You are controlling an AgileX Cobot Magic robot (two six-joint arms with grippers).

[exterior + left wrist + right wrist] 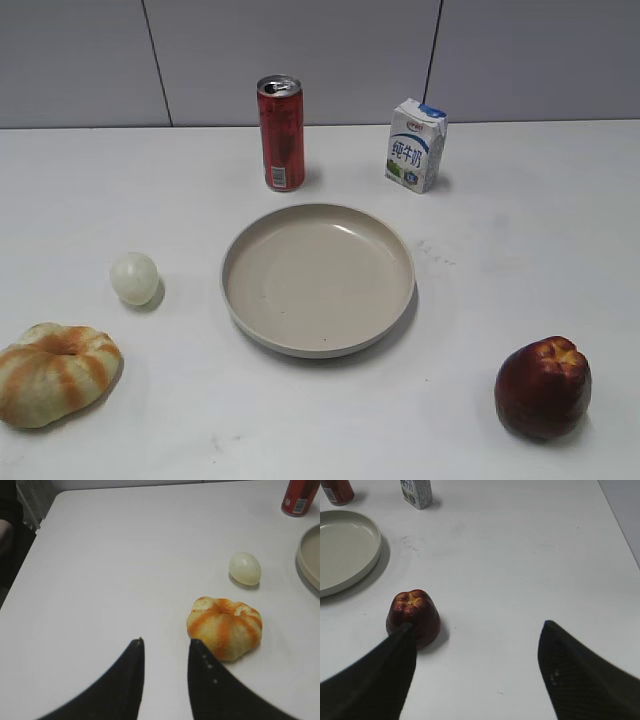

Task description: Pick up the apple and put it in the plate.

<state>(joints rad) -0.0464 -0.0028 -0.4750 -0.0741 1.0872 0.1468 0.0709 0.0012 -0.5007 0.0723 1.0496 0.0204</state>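
The right claw point(477, 630) is spread wide and holds nothing; its left finger tip overlaps the apple point(414, 615), though whether it touches is hard to tell. The apple stands on the table point(520, 555), well apart from the plate point(345, 550). The claw should shift left to center the apple between both fingers, then descend. The left claw point(165, 647) is narrowly parted and empty.

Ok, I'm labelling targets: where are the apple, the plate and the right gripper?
apple point(542, 388), exterior view, middle of its red side.
plate point(318, 349), exterior view, near rim.
right gripper point(477, 630), right wrist view, midway between the open fingertips.
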